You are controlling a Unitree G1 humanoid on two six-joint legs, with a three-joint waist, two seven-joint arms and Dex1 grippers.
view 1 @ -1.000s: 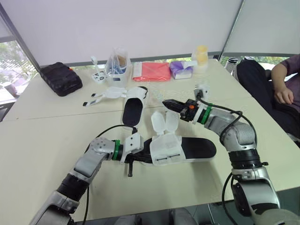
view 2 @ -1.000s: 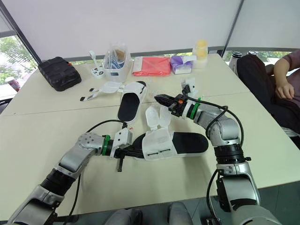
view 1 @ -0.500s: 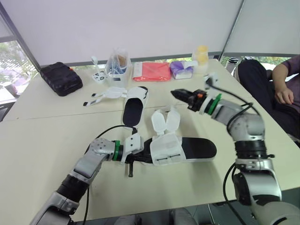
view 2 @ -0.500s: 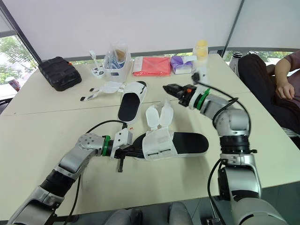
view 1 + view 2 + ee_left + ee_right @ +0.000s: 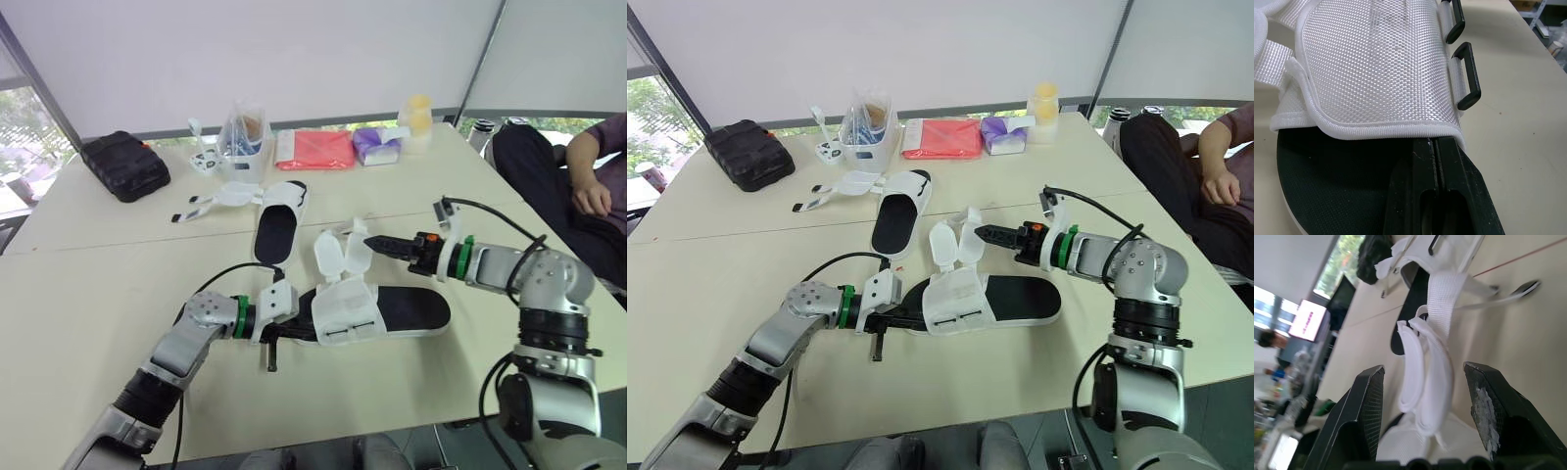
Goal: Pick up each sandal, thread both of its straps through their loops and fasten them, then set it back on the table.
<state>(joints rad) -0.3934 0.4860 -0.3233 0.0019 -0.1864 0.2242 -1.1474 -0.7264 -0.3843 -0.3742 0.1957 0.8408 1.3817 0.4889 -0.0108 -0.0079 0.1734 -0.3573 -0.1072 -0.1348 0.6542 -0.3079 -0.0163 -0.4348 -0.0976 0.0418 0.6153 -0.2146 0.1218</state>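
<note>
Evidently the step in hand is threading the first strap. At the left, the left gripper (image 5: pixel 281 331) is clenched on the toe end of the near sandal (image 5: pixel 407 311), which is black-soled with a white woven fabric upper. This sandal lies lengthwise along the front of the cream table (image 5: pixel 88 294) and seems to rest on it rather than hang in the air. Behind it, well apart, the second black-and-white sandal (image 5: pixel 277 231) lies with its straps spread open and unfastened.

Moving right, the near sandal's two white rounded straps (image 5: pixel 343 257) stand upright, not yet passed through anything. Just beside them, the right gripper (image 5: pixel 370 239) hovers level with its fingers spread and nothing between them.

The next move probably calls for the right gripper to close on one strap's tip. It would then have to carry the strap over the upper to the black plastic loops (image 5: pixel 1468 74), while the left gripper pins the sole against the pull.

The head views give the overall layout but show the grip and the loops only small. The left wrist view shows the black fingers (image 5: pixel 1420 166) pressed together at the sole's edge, and both loops empty. The right wrist view shows the straps lined up between the spread fingers, though it cannot tell whether they touch.
</note>
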